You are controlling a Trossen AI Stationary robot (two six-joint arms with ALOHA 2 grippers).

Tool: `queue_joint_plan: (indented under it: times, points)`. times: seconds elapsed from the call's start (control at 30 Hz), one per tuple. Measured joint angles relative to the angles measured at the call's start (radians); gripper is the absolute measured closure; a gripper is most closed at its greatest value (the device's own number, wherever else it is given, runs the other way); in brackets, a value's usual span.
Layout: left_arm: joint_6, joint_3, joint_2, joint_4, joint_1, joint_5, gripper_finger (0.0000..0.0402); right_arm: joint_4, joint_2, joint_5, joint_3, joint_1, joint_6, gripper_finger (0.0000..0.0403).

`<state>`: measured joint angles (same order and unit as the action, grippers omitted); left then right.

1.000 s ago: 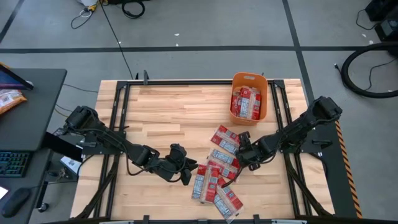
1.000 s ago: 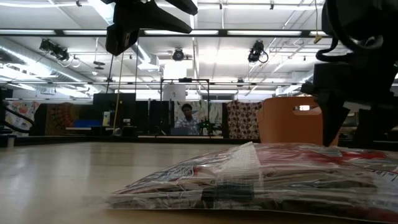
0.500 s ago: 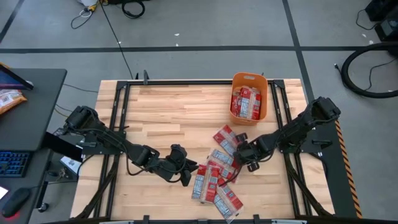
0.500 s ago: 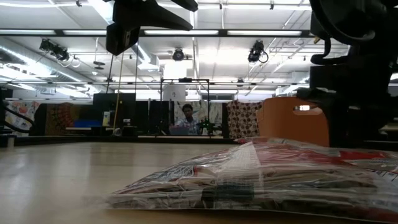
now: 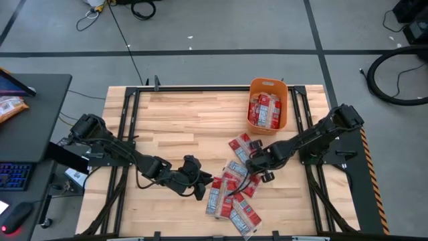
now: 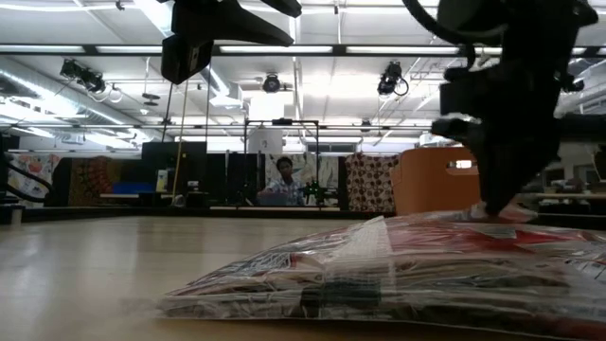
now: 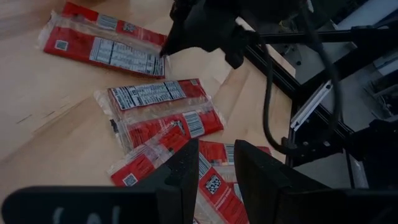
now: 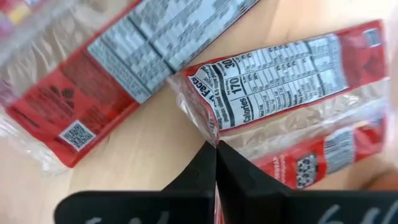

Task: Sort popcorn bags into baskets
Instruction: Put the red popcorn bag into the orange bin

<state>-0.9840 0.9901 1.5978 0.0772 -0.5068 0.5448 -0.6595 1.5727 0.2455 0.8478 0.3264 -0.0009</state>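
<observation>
Right hand point(image 5: 253, 161): lowered onto the loose popcorn bags point(image 5: 231, 191), which are spread on the tabletop point(image 5: 187, 127) on the near side of the orange basket point(image 5: 269, 104). Its fingers point(image 8: 214, 165) are seen pressed together with no gap, their tips pinched on the corner edge of one popcorn bag point(image 8: 280, 78), label side up, at the basket-side end of the spread. A second packet point(image 8: 99, 74) is seen just beside it, lying flat on the wood.

Left hand point(image 5: 198, 188): held raised at the edge of the same spread, on the side away from the basket. Its fingers point(image 7: 186, 174) are set a narrow gap apart, with nothing gripped; red packets point(image 7: 158, 112) are seen lying just beyond the tips.

Basket: placed at the far edge of the tabletop, upright. Several popcorn bags point(image 5: 265, 110) are contained in it, stacked against one another.

Remaining bags: overlapped in a loose heap, flat on the tabletop.
</observation>
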Motion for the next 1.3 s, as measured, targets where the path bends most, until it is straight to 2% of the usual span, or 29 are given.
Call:
queue_joint_plan:
  times: [0.33, 0.7, 0.97, 1.3]
  points:
    - [0.0, 0.0, -0.053, -0.002, -0.001, -0.096, 0.0294, -0.2, -0.002, 0.023, 0.239, -0.024, -0.01, 0.0398]
    - [0.029, 0.0, -0.122, -0.034, 0.0, -0.098, 0.0294, -0.342, -0.007, 0.121, 0.453, -0.104, -0.083, 0.0398]
    - [0.027, 0.0, -0.122, -0.053, -0.001, -0.098, 0.0294, -0.386, -0.062, 0.188, 0.537, -0.183, -0.146, 0.0398]
    - [0.029, 0.0, -0.122, -0.053, 0.0, -0.089, 0.0294, -0.381, -0.189, 0.253, 0.573, -0.317, -0.193, 0.0398]
